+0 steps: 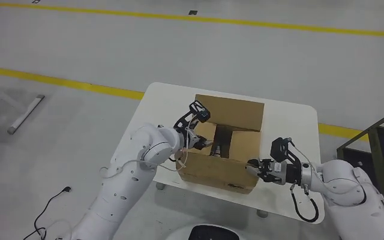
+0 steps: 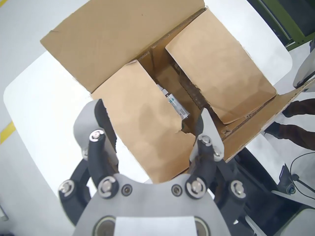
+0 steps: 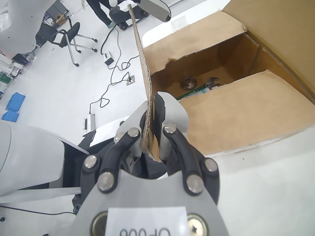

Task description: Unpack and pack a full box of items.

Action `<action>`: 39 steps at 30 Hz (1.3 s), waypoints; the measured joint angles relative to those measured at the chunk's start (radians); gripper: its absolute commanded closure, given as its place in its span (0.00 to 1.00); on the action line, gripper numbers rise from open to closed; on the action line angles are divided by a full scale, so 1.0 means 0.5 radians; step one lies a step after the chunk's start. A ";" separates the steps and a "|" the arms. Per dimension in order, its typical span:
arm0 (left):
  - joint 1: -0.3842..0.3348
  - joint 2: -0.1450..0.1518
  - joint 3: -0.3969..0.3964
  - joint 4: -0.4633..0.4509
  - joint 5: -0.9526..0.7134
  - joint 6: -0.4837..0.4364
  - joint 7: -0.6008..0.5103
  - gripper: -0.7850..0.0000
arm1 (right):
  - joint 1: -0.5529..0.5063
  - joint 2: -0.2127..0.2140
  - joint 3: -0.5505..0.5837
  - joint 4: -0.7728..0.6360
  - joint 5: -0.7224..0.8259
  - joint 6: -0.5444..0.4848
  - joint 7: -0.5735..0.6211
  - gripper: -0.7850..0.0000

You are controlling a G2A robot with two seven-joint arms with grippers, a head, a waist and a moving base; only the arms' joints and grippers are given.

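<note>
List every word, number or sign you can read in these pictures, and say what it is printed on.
None reads clearly.
Packet inside the box: small print, too blurred to read.
Sticker on the right wrist mount: upside down, cut off at the edge.
Box flaps: plain, no print.

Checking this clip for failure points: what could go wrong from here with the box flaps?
1. The right gripper pinches the near flap at a ragged corner, so the card may tear or slip out.
2. The open left gripper straddles an inner flap with a torn edge, and closing there may rip it further.
3. Both inner flaps half cover the items, so reaching in could snag.
</note>
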 measured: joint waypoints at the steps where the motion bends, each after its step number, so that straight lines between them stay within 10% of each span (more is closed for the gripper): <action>1: -0.004 -0.001 0.014 0.002 0.000 -0.011 -0.009 1.00 | -0.007 0.002 0.005 -0.002 0.002 0.003 -0.013 0.69; 4: -0.020 -0.001 0.056 0.000 -0.002 -0.065 -0.050 1.00 | -0.029 0.009 0.020 0.000 0.013 0.016 -0.061 0.56; 24: -0.036 0.028 0.147 -0.076 -0.159 -0.275 -0.278 1.00 | -0.118 0.063 0.096 0.141 0.642 -0.006 -0.116 0.67; 32: -0.036 0.047 0.130 -0.157 -0.435 -0.324 -0.443 1.00 | -0.140 0.066 0.123 0.253 0.877 0.169 -0.258 1.00; 39: -0.041 0.106 0.219 -0.203 -0.665 -0.300 -0.553 0.94 | -0.132 0.069 -0.009 0.282 1.040 0.232 -0.058 1.00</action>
